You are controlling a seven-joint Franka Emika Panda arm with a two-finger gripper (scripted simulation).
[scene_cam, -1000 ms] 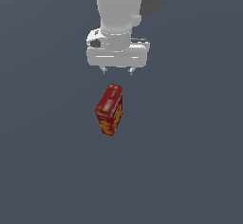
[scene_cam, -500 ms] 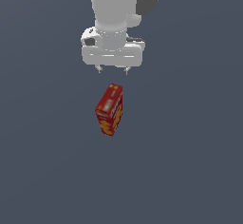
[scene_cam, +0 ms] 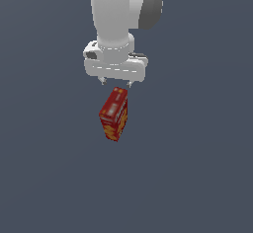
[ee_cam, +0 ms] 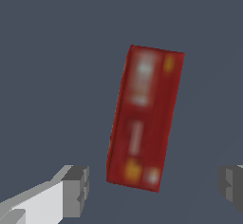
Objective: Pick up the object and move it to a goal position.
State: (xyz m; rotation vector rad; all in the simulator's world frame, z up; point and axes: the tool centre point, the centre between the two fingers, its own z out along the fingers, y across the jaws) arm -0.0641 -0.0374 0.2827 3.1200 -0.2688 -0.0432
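Observation:
The object (scene_cam: 114, 114) is a tall red cracker box with orange-yellow pictures, standing upright on the dark grey floor in the exterior view. My white gripper (scene_cam: 116, 83) hangs just above its top, open, its two short fingertips apart and nothing between them. Through the wrist view the box's narrow red top (ee_cam: 146, 118) shows from above, with pale lettering, lying between the two grey finger pads (ee_cam: 76, 190) without touching either. The gripper (ee_cam: 154, 186) is wider than the box.
A flat dark grey floor (scene_cam: 197, 168) surrounds the box on every side. The white arm (scene_cam: 116, 15) rises out of the picture's top.
The gripper has shifted slightly toward the exterior view's left and now sits over the box's top. The box has not moved.

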